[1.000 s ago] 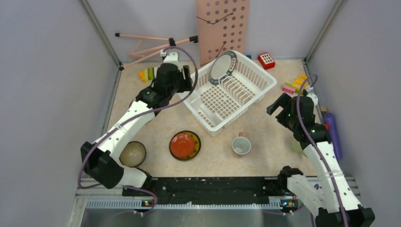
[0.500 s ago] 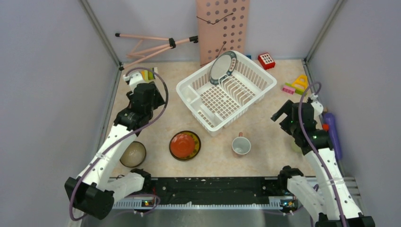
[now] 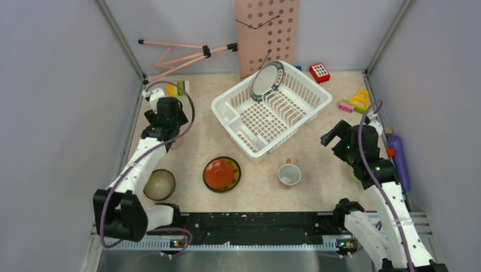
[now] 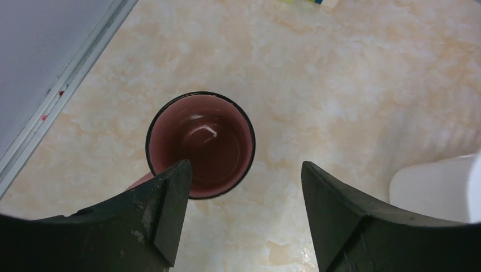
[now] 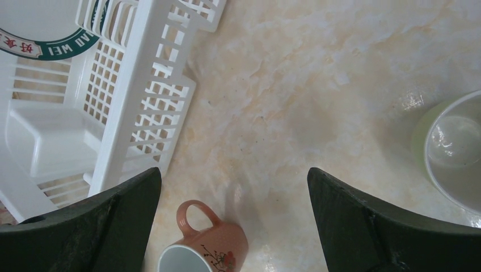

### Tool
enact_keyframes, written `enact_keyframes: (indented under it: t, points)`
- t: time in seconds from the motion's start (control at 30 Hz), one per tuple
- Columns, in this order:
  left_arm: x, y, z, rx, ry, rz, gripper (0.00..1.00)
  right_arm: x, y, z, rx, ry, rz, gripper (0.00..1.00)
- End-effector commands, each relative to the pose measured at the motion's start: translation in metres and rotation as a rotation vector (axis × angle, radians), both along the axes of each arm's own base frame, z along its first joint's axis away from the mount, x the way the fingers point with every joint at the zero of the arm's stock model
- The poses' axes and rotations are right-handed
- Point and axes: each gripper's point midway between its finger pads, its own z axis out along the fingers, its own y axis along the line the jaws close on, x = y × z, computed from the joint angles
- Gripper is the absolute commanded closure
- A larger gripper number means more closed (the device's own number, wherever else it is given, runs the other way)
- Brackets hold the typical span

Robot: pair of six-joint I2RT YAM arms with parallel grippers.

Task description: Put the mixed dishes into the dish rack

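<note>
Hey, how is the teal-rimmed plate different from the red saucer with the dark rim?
The teal-rimmed plate stands on edge inside the dish rack, while the red saucer lies flat on the table, outside the rack. The plate is white in the middle and the saucer is red. Both are round and have a darker rim.

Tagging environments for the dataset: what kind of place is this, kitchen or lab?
Most likely a lab test cell, not a kitchen: grey walls enclose a marble-look tabletop, a pink perforated board leans at the back, and toy blocks lie near the dish rack.
</note>
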Motion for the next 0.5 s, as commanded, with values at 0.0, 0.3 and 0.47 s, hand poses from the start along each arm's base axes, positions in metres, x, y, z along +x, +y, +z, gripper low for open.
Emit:
enact_keyframes:
  t: [0.0, 0.3, 0.47]
  points:
    - [0.026, 0.0, -0.013, -0.047, 0.047, -0.04, 0.24, 0.005, 0.005, 0.018, 0.001, -0.066, 0.035, 0.01]
    - [0.039, -0.001, -0.065, -0.077, 0.248, -0.094, 0.26, 0.007, 0.01, 0.018, 0.019, -0.075, 0.051, 0.01]
    - [0.038, 0.003, -0.084, -0.093, 0.32, -0.072, 0.27, 0.008, 0.011, 0.016, 0.024, -0.075, 0.054, 0.01]
